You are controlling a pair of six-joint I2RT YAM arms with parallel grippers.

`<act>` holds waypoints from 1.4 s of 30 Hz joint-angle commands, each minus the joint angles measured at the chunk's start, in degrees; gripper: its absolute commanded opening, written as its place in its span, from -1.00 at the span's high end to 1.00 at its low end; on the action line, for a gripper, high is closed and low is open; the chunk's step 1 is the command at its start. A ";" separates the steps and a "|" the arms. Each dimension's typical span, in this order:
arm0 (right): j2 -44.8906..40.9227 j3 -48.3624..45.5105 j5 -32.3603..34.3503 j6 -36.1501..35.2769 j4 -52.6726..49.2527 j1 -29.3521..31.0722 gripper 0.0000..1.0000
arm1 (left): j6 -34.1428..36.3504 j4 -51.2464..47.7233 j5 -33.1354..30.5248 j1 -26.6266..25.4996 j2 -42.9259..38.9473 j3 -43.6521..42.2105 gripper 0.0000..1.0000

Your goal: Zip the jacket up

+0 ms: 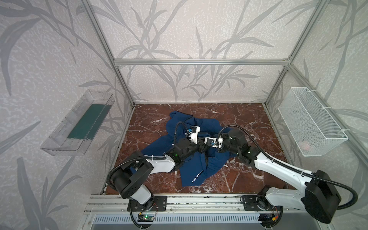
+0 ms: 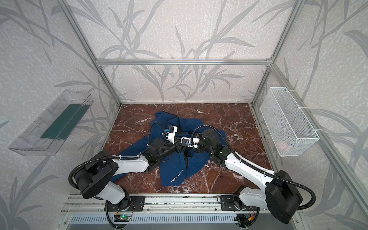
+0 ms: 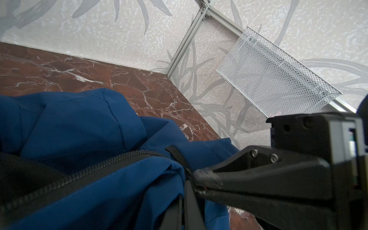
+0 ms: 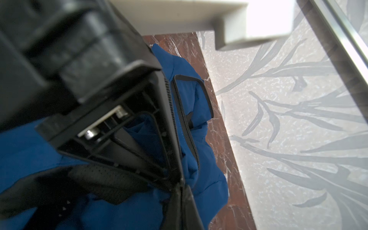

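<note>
The jacket [image 1: 196, 171] lies crumpled at the centre of the worktop [image 1: 249, 119], its front unzipped. The left pincer [image 3: 196, 182] is clamped on the edge carrying the zipper [image 3: 83, 175]. The right pincer [image 4: 179, 184] is clamped on the jacket close by.

We find bare table [image 1: 249, 123] open at 12 and 3 o'clock of the jacket [image 1: 192, 171]; left arm [image 1: 161, 165] and right arm [image 1: 278, 167] block its middle; a wire basket [image 1: 310, 123] hangs at 3.

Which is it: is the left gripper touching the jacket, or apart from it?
Touching. The left wrist view shows the left gripper shut, its fingertips pinching the jacket at the zipper edge, with no gap between them.
</note>
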 commanded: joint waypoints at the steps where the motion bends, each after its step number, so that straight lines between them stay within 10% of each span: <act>1: -1.73 1.01 -4.49 8.79 0.52 -3.17 1.00 | 1.34 -1.79 -0.35 -0.28 -2.86 -0.91 1.00; 17: -2.31 2.60 -10.51 31.12 9.63 -7.41 1.00 | 4.02 -23.42 0.18 -0.54 -14.40 -0.24 1.00; 29: 1.61 7.06 -9.71 34.41 8.15 -8.85 1.00 | 7.70 -45.41 -0.94 -0.64 -26.98 -1.09 1.00; 42: 7.29 15.18 2.44 46.40 8.41 -10.76 1.00 | 12.14 -84.25 -5.56 -0.43 -48.01 4.64 1.00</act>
